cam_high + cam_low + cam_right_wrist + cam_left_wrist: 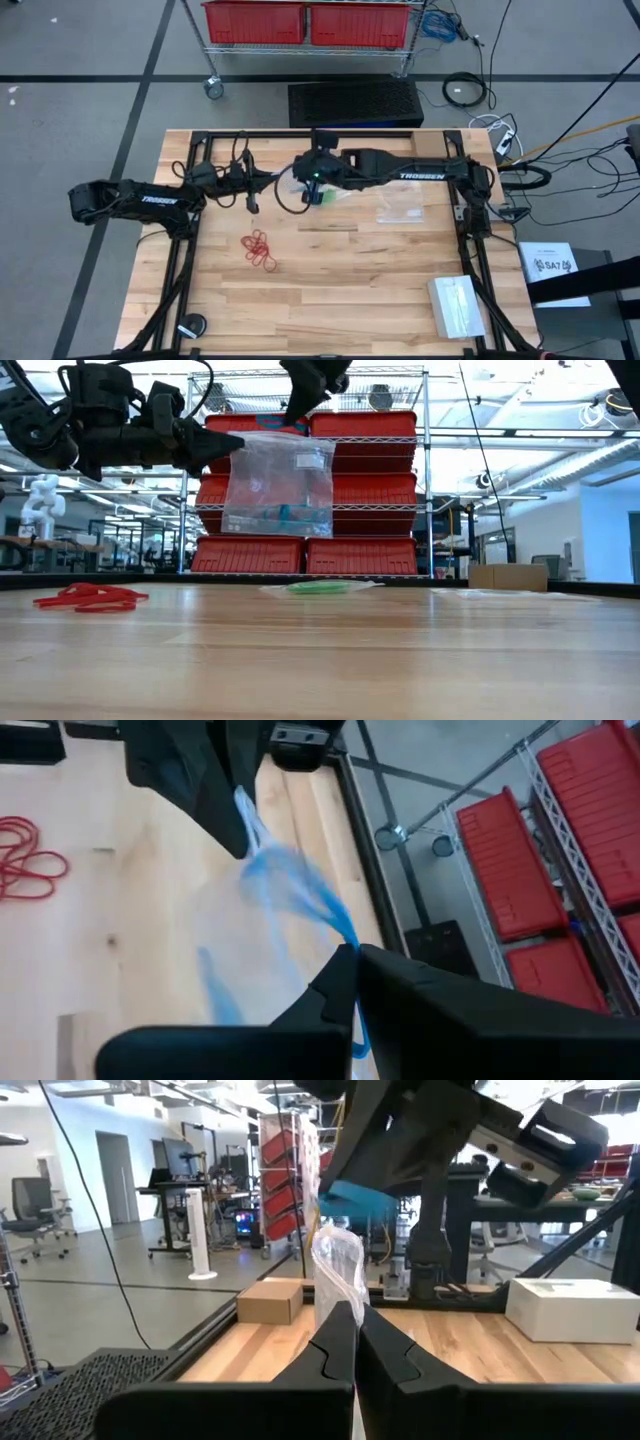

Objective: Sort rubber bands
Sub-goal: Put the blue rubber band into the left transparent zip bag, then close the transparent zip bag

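The blue bands (283, 515) sit low inside a clear bag (280, 485) that hangs upright above the desk (400, 660), long axis vertical. The right fingers (303, 415) are clamped shut on its top edge; the left fingers (225, 448) are pinched shut on its side edge. Red bands (259, 248) lie loose on the desk, well apart. Green bands (320, 587) lie in another bag behind

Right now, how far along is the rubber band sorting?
Roughly midway. Done: the green bands lie in a bag on the table. In hand: both grippers, left and right, hold up a clear bag with the blue bands inside. Left: the red bands lie loose on the table.
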Controlling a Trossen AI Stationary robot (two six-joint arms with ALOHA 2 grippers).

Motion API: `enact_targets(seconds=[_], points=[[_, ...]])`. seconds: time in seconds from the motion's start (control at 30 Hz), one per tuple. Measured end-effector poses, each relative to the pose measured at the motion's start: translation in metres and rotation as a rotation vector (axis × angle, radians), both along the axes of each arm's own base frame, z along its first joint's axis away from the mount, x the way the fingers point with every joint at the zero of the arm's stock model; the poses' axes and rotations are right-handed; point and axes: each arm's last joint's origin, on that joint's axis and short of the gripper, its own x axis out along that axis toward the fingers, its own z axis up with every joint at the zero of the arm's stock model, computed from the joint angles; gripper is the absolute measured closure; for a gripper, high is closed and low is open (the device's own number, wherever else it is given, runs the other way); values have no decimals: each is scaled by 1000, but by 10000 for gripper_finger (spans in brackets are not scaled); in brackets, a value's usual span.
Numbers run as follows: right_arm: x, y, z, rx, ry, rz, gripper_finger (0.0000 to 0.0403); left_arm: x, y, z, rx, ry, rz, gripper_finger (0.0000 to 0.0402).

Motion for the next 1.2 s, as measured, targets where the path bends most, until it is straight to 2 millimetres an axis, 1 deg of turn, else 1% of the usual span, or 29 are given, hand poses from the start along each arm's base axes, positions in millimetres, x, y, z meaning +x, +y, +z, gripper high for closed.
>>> enact_targets(seconds=[0.2, 0.33, 0.5, 0.57, 0.63, 0.9, 1.0, 1.1, 1.13, 1.2], points=[[-1, -2, -6, 57, 18, 13, 403, 0, 0, 0, 1, -1, -8, 401], [0, -2, -14, 73, 57, 4, 403, 0, 0, 0, 2, -2, -9, 401], [1, -5, -18, 170, 61, 40, 400, 0, 0, 1, -2, -4, -10, 401], [1, -4, -18, 187, 54, 46, 389, 0, 0, 1, -2, -4, -10, 401], [1, -4, -18, 190, 52, 48, 369, 0, 0, 1, -2, -4, -9, 401], [1, -3, -15, 199, 28, 40, 253, 0, 0, 0, -2, 0, -10, 401], [0, -3, -14, 211, 20, 28, 220, 0, 0, 0, 1, 1, -9, 401], [-8, 0, -6, 214, 35, 29, 210, 0, 0, 0, 0, 5, -9, 401], [-13, 2, -3, 218, 44, 27, 214, 0, 0, 0, 1, 6, -9, 401], [-22, 7, 3, 232, 71, 17, 238, 0, 0, -1, -1, 10, -9, 401]])
